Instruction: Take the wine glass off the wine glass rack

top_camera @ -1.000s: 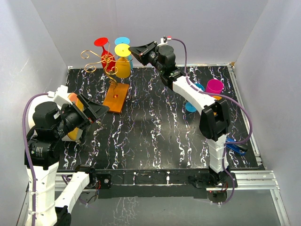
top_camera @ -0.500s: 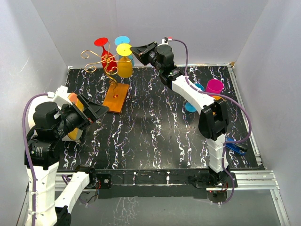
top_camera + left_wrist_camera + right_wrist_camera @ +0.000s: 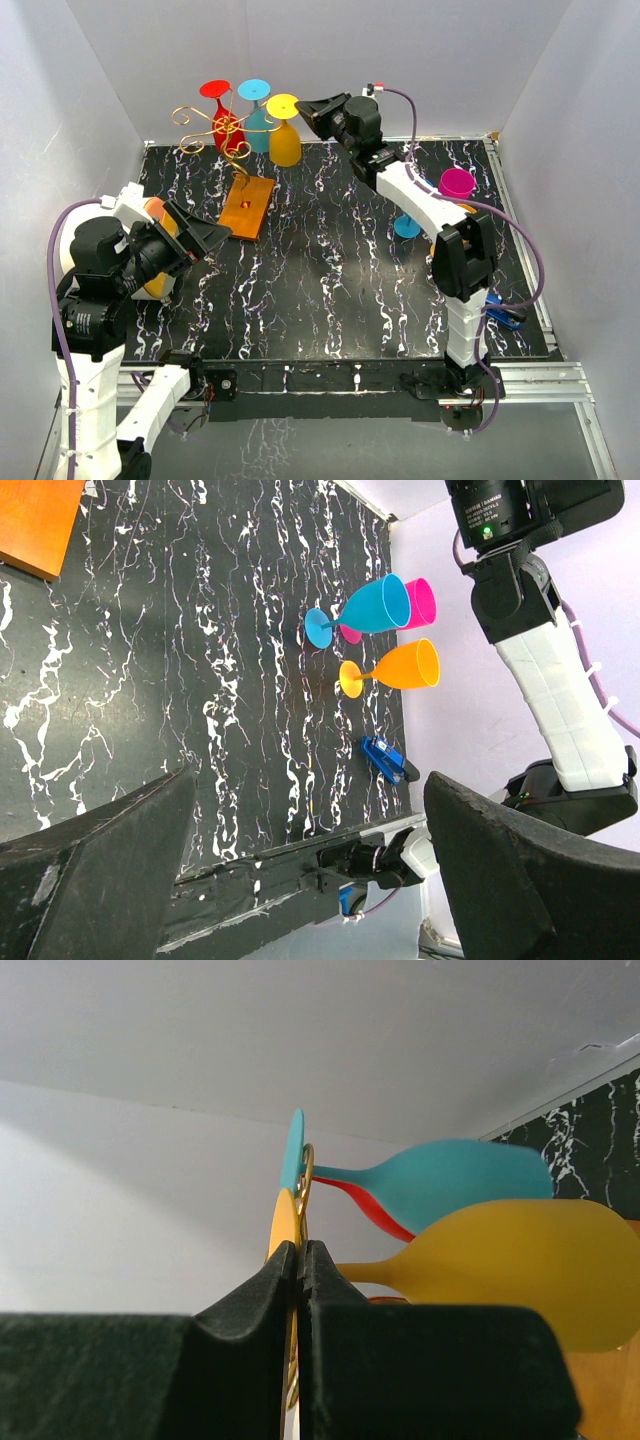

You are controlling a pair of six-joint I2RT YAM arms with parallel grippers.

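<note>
Right claw [image 3: 302, 106] clamped on wine glass [image 3: 285, 145] foot; we judge stem vertical, bowl hanging below claw, beside wine glass rack [image 3: 247, 205] at bench [image 3: 330, 270] far-left corner. Left claw [image 3: 208, 236] apart, farther.

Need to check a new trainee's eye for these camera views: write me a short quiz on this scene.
1. True or false: the left gripper is holding a glass.
2. Which glass does the right gripper pinch by its foot? A. red B. yellow C. pink
3. Fill in: the left wrist view shows ___ glasses standing on the table.

Key
1. False. It is open and empty.
2. B, the yellow glass.
3. Three: the blue glass, the pink glass and the orange glass.
</note>
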